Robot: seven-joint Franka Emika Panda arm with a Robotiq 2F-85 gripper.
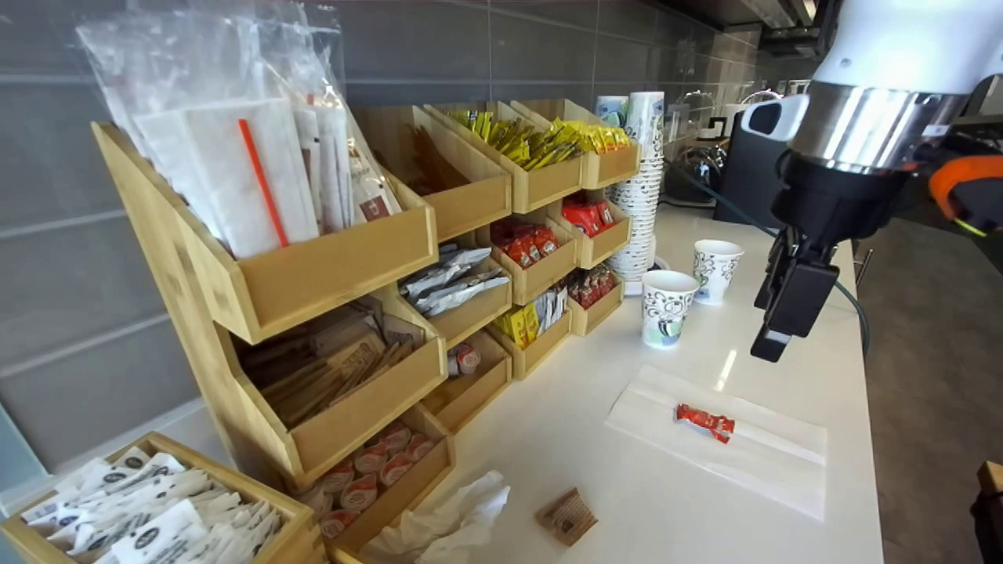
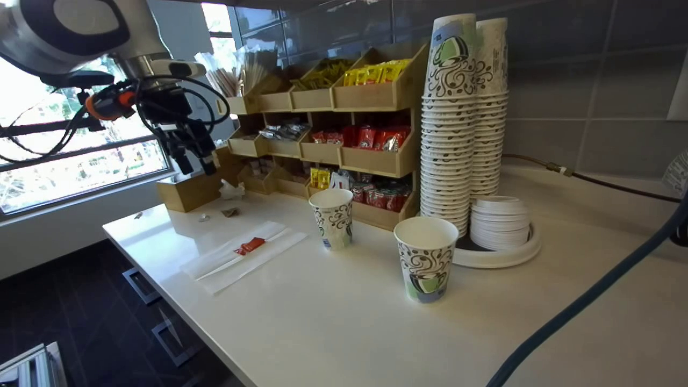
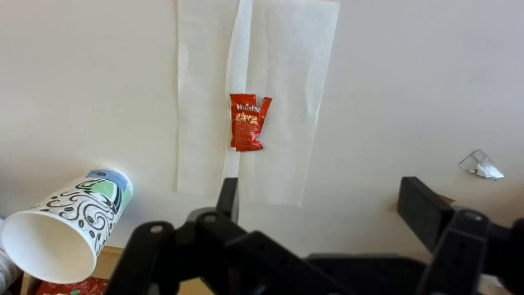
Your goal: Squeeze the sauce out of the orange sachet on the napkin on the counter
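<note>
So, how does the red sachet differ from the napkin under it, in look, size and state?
The sachet is red with pale print; the napkin is white, with no print visible. The sachet is small, the napkin much longer and wider. The sachet is crumpled and notched at one edge; the napkin is spread out, with a lengthwise crease. Neither is in the gripper.

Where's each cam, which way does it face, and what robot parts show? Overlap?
Wrist view: on the wrist, looking down at the red sachet on the napkin; open gripper along the bottom.
Exterior view: by the white packets, facing along the counter toward the cup stacks; arm and gripper upper right.
Exterior view: by the cup stacks, facing back toward the window; arm and gripper upper left.
Both exterior views share: rack, sachet on napkin.
</note>
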